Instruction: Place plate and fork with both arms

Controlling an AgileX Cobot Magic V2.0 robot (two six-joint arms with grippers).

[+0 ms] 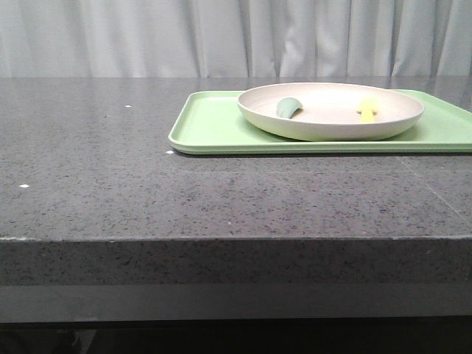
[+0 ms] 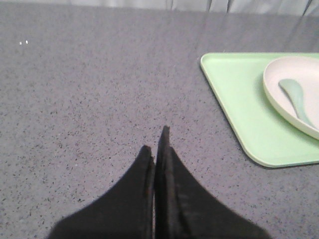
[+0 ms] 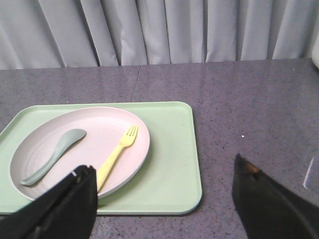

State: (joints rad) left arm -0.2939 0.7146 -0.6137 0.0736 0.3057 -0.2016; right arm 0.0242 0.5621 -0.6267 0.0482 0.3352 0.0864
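The cream-white plate [image 1: 330, 110] rests on a light-green tray [image 1: 214, 125] at the table's far right. It also shows in the right wrist view [image 3: 99, 139] and partly in the left wrist view [image 2: 299, 99]. The pale-yellow fork [image 3: 117, 155] lies in the plate, seen from the front as a small yellow piece [image 1: 366, 109]. A teal spoon [image 3: 54, 154] lies beside it. My left gripper [image 2: 155, 149] is shut and empty over bare table, left of the tray. My right gripper [image 3: 164, 179] is open and empty, near the tray's corner. Neither arm shows in the front view.
The dark speckled stone table [image 1: 110, 192] has its front edge near the camera. A grey curtain [image 1: 221, 37] hangs behind it. A white object [image 3: 316, 62] peeks in at the edge of the right wrist view.
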